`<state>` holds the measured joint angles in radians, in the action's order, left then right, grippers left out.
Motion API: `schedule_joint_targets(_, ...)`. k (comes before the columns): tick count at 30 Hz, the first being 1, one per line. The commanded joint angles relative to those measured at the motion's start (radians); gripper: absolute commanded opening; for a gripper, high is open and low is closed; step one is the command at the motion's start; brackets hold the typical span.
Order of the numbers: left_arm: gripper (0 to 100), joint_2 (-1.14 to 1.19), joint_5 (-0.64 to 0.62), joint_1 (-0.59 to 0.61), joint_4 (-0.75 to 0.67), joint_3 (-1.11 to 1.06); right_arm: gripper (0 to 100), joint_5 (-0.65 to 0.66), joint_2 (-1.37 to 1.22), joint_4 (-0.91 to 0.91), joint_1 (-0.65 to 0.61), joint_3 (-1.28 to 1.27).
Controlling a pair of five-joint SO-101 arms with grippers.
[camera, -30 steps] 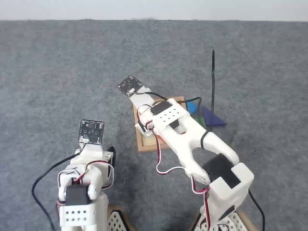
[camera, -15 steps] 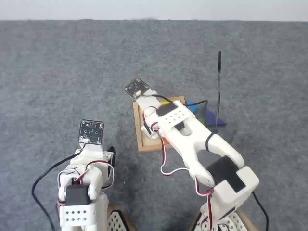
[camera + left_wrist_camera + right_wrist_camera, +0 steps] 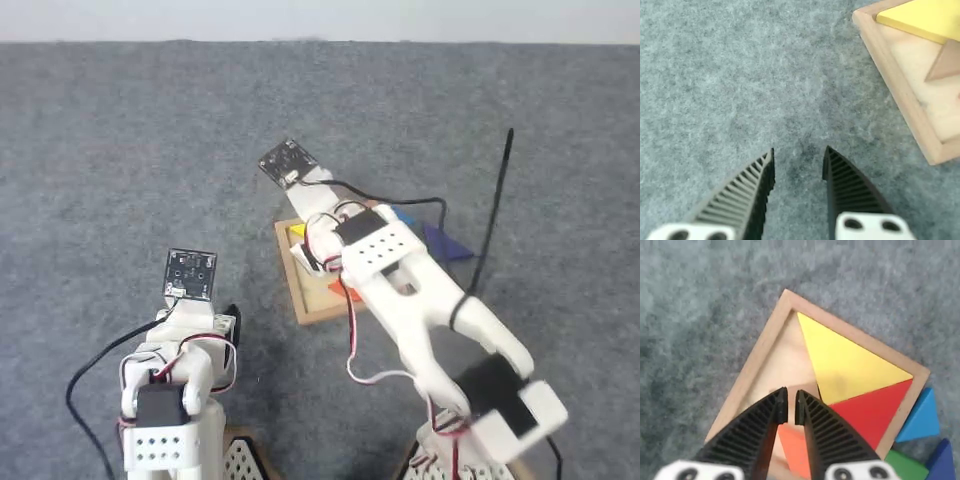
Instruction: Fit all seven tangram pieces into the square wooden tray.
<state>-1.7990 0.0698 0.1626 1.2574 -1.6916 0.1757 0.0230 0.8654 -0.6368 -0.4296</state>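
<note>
My right gripper (image 3: pixel 789 405), narrowed to a slit, hangs over the square wooden tray (image 3: pixel 756 352) mid-table, where the yellow triangle (image 3: pixel 845 360) and red triangle (image 3: pixel 870 407) fill one corner, while my left gripper (image 3: pixel 797 167) hovers parted just off another tray corner.

There's the yellow triangle (image 3: pixel 847 365) and red triangle (image 3: pixel 872 410) in the pale wooden tray (image 3: pixel 786 297), orange piece (image 3: pixel 794 446) by the black, ribbed right gripper (image 3: pixel 791 404).
</note>
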Motion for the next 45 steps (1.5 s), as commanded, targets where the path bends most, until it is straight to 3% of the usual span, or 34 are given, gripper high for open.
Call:
schedule_joint_targets(1,15,-0.028,0.006,0.000,0.009,0.008,4.8,0.000,-0.128,-0.013,0.007,0.126)
schedule_joint_targets(10,15,-0.028,0.006,0.000,0.009,0.008,4.8,0.003,-0.266,-0.002,-0.045,0.226)
schedule_joint_targets(17,15,-0.028,0.006,0.000,0.009,0.008,4.8,0.009,-0.272,0.090,0.019,0.216)
schedule_joint_targets(24,15,-0.028,0.006,0.000,0.009,0.008,4.7,0.054,-0.259,0.036,0.093,0.087)
schedule_joint_targets(39,15,-0.028,0.006,0.000,0.009,0.008,5.3,0.049,0.159,0.044,0.145,-0.081)
schedule_joint_targets(45,15,-0.028,0.006,0.000,0.009,0.008,5.3,0.057,0.309,0.170,0.234,-0.092)
